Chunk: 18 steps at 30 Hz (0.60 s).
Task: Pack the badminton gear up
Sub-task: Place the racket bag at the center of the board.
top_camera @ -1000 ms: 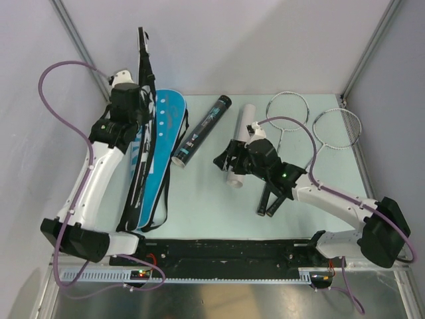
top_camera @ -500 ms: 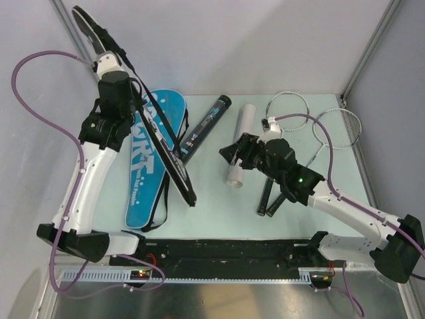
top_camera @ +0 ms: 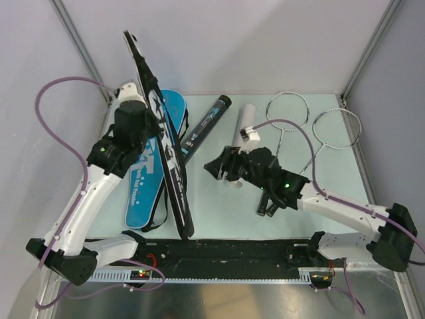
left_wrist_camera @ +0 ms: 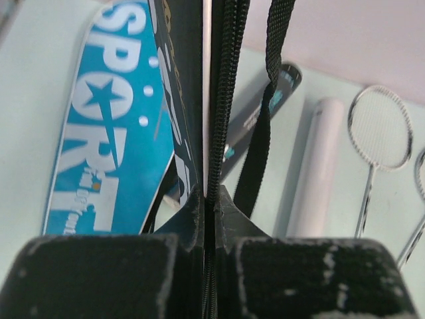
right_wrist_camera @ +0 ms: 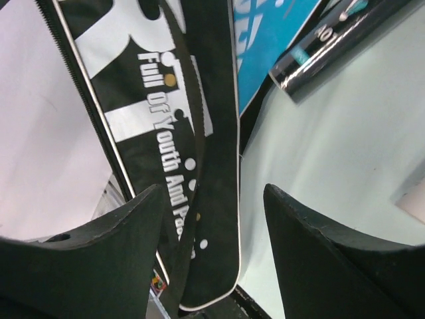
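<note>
L gripper (top_camera: 142, 111) is clamped shut on the zip edge of the black cover (top_camera: 163, 156); in the L wrist view its pads (left_wrist_camera: 189, 214) pinch the edge w/ no gap. R gripper (top_camera: 214, 167) has jaws apart w/ nothing btwn them, well above the table (top_camera: 219, 216), right of the blue cover (top_camera: 141, 196) and short of the black one. Black cover is long, narrow, white-printed, lifted & tilted: top end high above the blue cover's far end, bottom tip just right of its near end; can't tell if the tip touches down. Blue cover lies flat beneath, w/ white "SPORT" lettering. L wrist cam shows zip teeth and a hanging strap (left_wrist_camera: 262, 133). R wrist cam, past its own spread fingers (right_wrist_camera: 99, 259), reads "Full Of Youth And" on the black cover. Going right from the blue cover: black teal-printed tube (top_camera: 206, 126), then white tube (top_camera: 244, 119) w/ the R arm hiding its middle, then one racket (top_camera: 287, 109) & a second racket (top_camera: 337, 128), both flat.
</note>
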Tool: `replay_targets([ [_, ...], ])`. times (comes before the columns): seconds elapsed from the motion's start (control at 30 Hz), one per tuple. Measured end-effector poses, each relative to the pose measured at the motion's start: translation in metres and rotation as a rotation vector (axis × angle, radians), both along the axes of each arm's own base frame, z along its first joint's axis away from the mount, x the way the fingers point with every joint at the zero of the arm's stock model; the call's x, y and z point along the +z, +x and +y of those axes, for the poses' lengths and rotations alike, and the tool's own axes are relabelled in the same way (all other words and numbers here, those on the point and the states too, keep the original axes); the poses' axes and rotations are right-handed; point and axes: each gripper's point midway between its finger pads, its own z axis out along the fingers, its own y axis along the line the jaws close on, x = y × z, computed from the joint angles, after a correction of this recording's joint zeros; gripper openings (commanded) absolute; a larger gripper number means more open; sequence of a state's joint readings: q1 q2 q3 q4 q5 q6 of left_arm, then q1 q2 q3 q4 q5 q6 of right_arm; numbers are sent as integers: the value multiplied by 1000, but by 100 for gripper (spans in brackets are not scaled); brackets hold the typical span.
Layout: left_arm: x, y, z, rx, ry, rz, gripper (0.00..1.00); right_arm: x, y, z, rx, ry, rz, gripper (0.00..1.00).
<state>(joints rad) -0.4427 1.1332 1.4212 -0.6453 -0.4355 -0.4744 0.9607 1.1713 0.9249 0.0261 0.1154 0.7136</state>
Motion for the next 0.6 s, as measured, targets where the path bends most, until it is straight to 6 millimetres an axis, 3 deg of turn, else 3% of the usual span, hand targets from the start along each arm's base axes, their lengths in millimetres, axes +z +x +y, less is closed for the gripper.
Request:
replay_targets([
  [0.23,-76,-2,-27,-23,-9,179,0,-57,-14,43,71,-100,58,66],
  [0.37,-93,1,-45,-49,-4,223,0,-77,-19,55,79,-129,79,68],
  [0.6,-111,7,-59,-56,26,259,0,-95,-19,67,74,-144,87,66],
])
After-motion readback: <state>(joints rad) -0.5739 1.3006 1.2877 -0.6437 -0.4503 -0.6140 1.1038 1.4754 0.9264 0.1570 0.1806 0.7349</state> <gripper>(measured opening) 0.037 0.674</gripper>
